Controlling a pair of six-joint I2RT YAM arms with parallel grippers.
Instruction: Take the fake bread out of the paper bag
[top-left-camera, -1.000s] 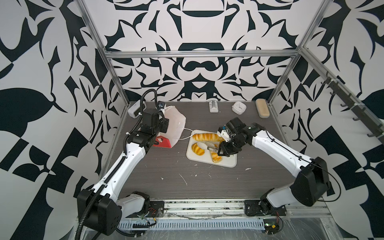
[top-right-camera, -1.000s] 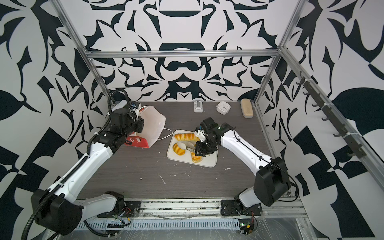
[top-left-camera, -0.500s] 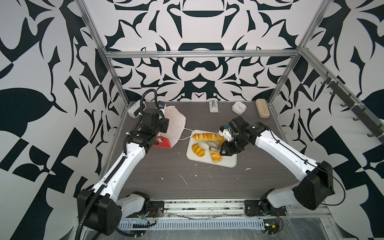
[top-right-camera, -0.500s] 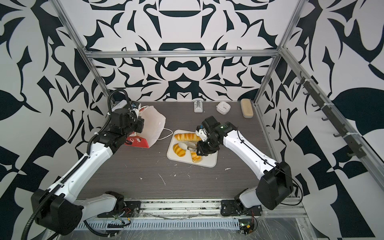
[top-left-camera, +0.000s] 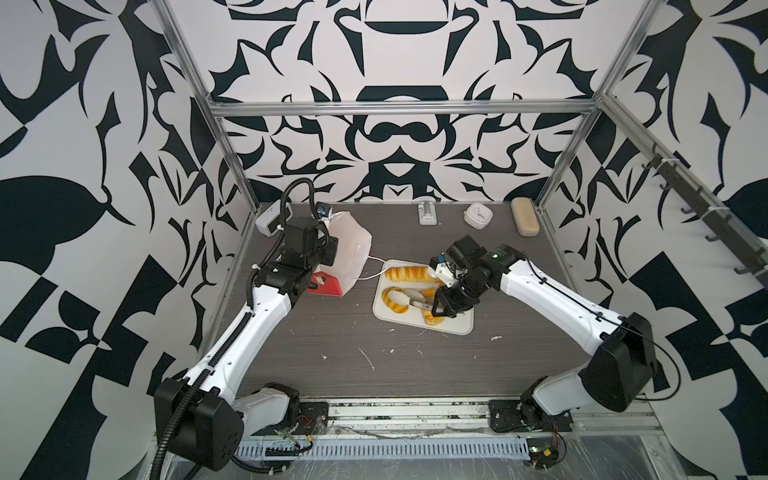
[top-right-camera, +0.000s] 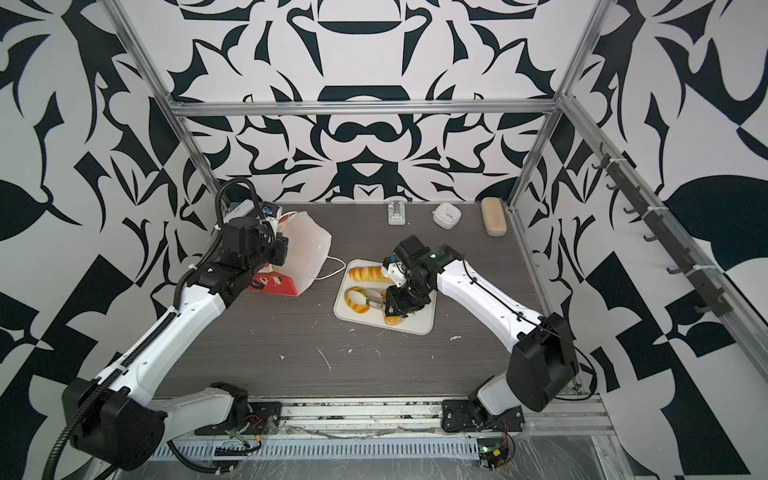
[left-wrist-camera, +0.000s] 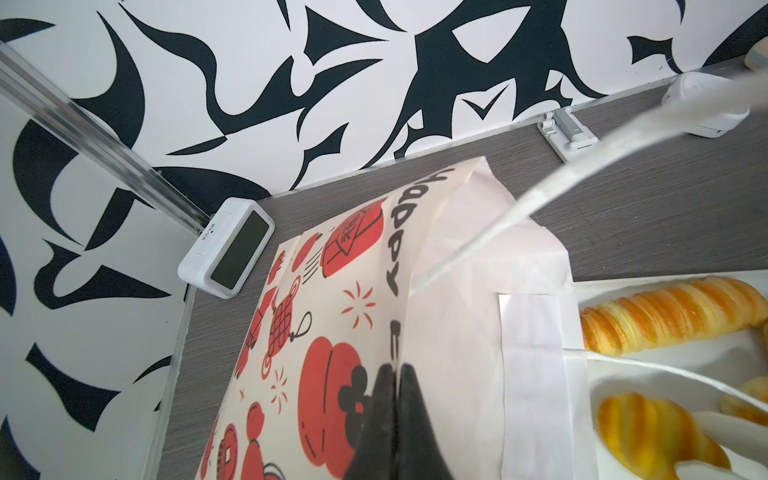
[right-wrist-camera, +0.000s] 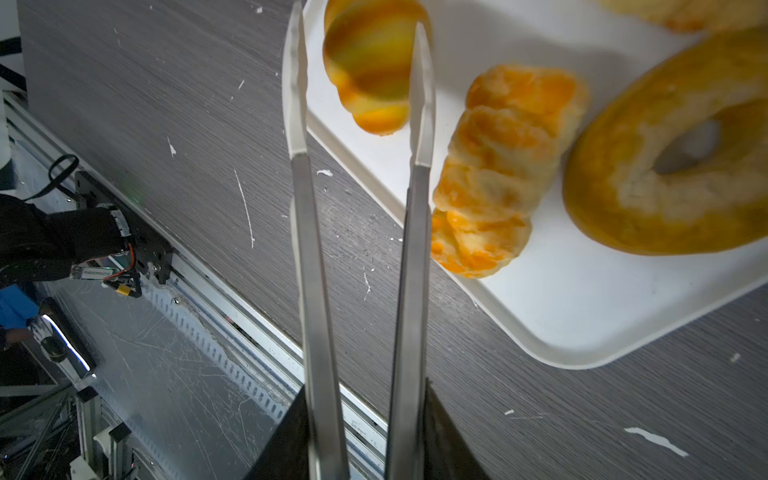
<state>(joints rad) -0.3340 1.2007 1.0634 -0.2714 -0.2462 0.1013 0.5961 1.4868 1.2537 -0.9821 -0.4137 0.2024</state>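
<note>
left gripper (left-wrist-camera: 394, 374) pinched together on the paper bag (top-left-camera: 353, 253); bag at far left, just beside the tray (top-left-camera: 459, 326) | bread (top-right-camera: 368, 274) on the tray: loaf (top-left-camera: 409, 274), croissant (right-wrist-camera: 370, 62), twist (right-wrist-camera: 498, 166), bagel (right-wrist-camera: 665, 166) | right gripper (right-wrist-camera: 365, 428) clamped on tongs (right-wrist-camera: 307, 249); tong tips apart, croissant between them; contact unclear

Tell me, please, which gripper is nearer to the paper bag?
Left. The left gripper pinches the paper bag; the right gripper, holding tongs, is apart, by the white tray.
</note>
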